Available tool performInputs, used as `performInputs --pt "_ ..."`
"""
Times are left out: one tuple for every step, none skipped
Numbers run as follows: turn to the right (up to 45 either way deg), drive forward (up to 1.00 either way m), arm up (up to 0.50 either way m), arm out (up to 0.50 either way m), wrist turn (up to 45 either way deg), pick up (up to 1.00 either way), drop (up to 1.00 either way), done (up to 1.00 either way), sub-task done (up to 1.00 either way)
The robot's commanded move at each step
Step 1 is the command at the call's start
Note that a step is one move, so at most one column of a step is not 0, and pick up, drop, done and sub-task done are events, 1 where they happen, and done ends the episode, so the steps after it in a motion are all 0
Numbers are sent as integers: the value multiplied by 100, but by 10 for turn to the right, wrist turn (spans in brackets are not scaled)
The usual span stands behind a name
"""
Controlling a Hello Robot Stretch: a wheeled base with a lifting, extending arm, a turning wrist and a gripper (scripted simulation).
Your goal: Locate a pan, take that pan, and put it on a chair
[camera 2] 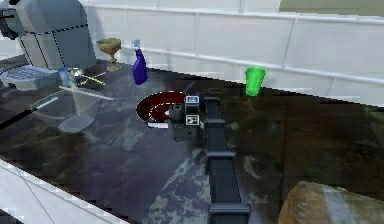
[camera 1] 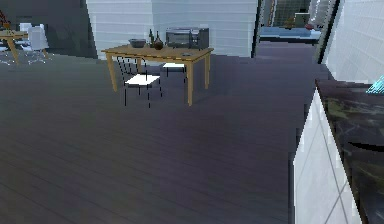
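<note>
A round dark-red pan (camera 2: 153, 106) with a pale rim lies on the dark marble counter (camera 2: 120, 170) in the arm side view. The arm's dark bar (camera 2: 222, 165) rises from the bottom edge and ends at two white marker squares just right of the pan. The gripper (camera 2: 172, 120) sits at the pan's right rim; I cannot tell whether it holds anything. In the forward view, two black-framed chairs with white seats (camera 1: 141, 79) (camera 1: 175, 68) stand at a wooden table (camera 1: 160, 52) across the dark floor.
On the counter stand a blue spray bottle (camera 2: 139, 62), a green cup (camera 2: 255, 80), a goblet (camera 2: 110, 48), a grey coffee machine (camera 2: 50, 35), a clear glass container (camera 2: 75, 108) and a brown loaf (camera 2: 330, 205). The table carries a microwave (camera 1: 186, 37). Wide floor lies ahead.
</note>
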Motion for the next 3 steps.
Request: performInputs --pt "0 0 10 0 0 0 0 0 0" --pt "0 0 2 0 0 0 0 0 0" --pt "0 0 0 0 -450 0 0 0 0"
